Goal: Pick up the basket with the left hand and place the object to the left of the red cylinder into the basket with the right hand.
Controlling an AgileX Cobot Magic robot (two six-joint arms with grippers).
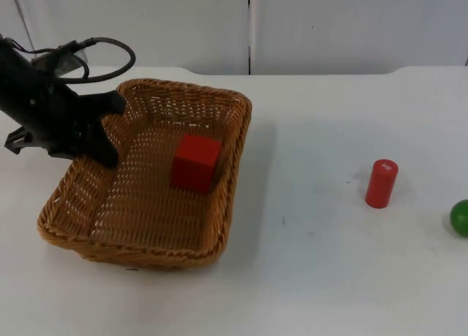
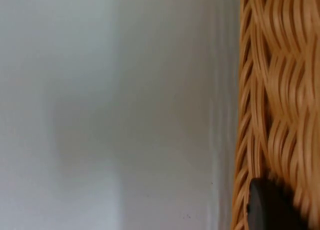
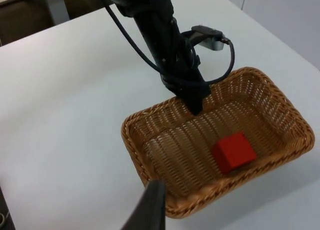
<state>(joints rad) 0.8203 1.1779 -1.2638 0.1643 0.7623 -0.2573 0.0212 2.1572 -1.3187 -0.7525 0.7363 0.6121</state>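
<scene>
A woven wicker basket (image 1: 235, 168) sits at the left of the table, and a red cube (image 1: 195, 162) lies inside it, toward its right wall. My left gripper (image 1: 110, 131) is shut on the basket's left rim. In the left wrist view the wicker wall (image 2: 280, 89) runs right beside the black fingertip (image 2: 270, 205). The right wrist view looks down from high up on the basket (image 3: 129, 137), the cube (image 3: 233, 151) and the left gripper (image 3: 195, 105) on the rim. My right gripper (image 3: 152, 210) hangs well above the table. A red cylinder (image 1: 381, 183) stands upright at the right.
A green ball (image 1: 460, 217) lies at the right edge of the table, right of the cylinder. White table top stretches between the basket and the cylinder. The grey partition wall (image 1: 248, 21) closes off the back.
</scene>
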